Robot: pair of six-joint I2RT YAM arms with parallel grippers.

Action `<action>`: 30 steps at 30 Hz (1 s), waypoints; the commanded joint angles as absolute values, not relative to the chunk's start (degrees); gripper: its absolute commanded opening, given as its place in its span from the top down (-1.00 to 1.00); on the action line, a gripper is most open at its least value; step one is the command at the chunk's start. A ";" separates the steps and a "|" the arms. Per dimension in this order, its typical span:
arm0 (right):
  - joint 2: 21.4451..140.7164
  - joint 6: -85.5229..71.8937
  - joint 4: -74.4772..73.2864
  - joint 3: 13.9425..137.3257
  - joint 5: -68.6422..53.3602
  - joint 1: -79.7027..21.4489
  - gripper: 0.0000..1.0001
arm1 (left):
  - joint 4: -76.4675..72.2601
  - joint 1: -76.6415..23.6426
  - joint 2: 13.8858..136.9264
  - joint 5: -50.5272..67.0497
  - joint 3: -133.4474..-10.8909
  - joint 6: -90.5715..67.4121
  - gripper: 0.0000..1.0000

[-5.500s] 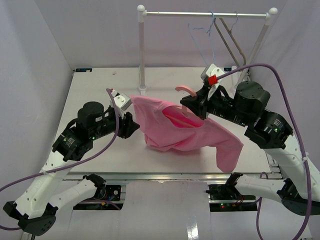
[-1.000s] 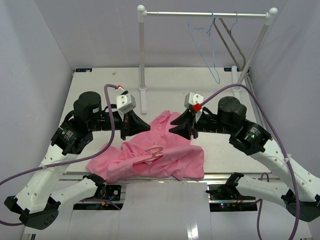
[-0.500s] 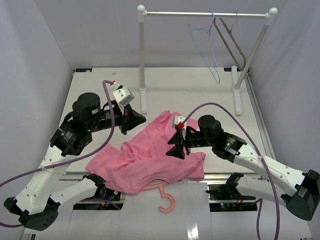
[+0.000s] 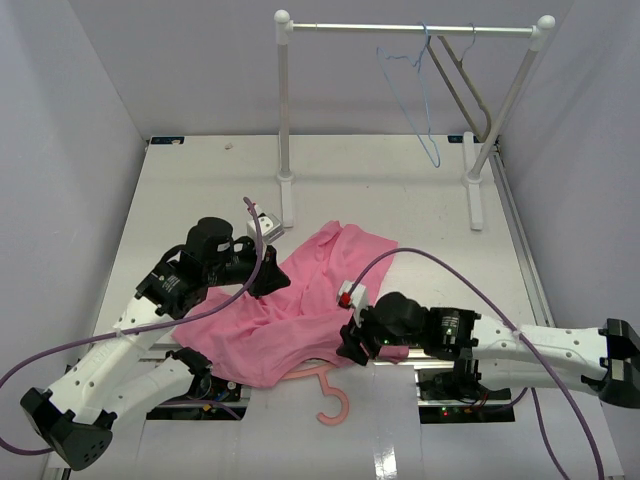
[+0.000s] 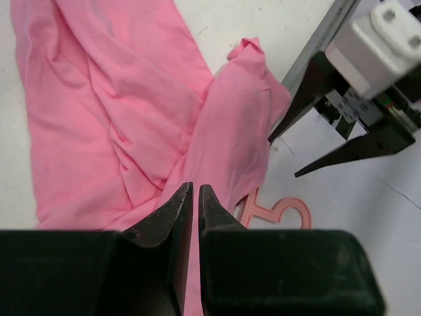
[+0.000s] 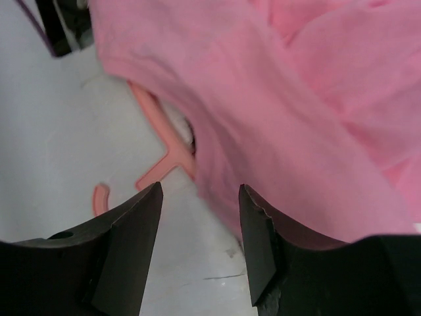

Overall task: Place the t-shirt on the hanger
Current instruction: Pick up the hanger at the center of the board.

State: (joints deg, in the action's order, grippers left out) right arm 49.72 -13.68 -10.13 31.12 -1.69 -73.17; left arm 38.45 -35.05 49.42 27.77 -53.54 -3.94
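While the t-shirt (image 4: 285,315) sprawls in a crumpled heap at the near edge of the table (image 4: 400,190), the hanger is already partly threaded. Hanger (image 4: 322,383) next: it lies partly under the cloth's front edge, hook poking out past the table (inside the neck, as far as I can see). Right gripper (image 6: 199,194), jaws wide and empty, hovers over the shirt's front edge, to the right of that hanger's stem. Left gripper (image 5: 195,191), jaws barely parted, sits over the shirt's folds, pinching nothing I can make out. Part of the job is left: fit the rest of the shirt over the hanger.
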 commanded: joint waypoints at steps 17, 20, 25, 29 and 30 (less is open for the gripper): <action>77.63 -36.97 -14.59 37.56 32.86 -101.05 -0.14 | 34.71 -35.24 43.71 22.59 -51.98 -5.28 0.15; 78.75 -37.32 -14.72 38.36 33.52 -101.34 -0.14 | 34.89 -35.24 43.30 22.38 -51.46 -4.91 0.13; 78.44 -39.05 -16.52 39.87 34.95 -102.07 -0.14 | 35.03 -35.24 42.84 22.20 -51.03 -4.73 0.12; 78.97 -40.12 -19.60 42.72 35.59 -103.18 -0.15 | 35.07 -35.24 42.85 22.50 -51.33 -4.66 0.11; 79.27 -40.27 -19.98 43.23 35.39 -103.32 -0.15 | 35.07 -35.24 42.89 22.60 -51.36 -4.66 0.11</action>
State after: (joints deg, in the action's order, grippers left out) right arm 78.61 -37.57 -17.81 38.94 32.36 -102.08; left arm 35.53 -35.05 43.66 22.83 -51.18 -4.95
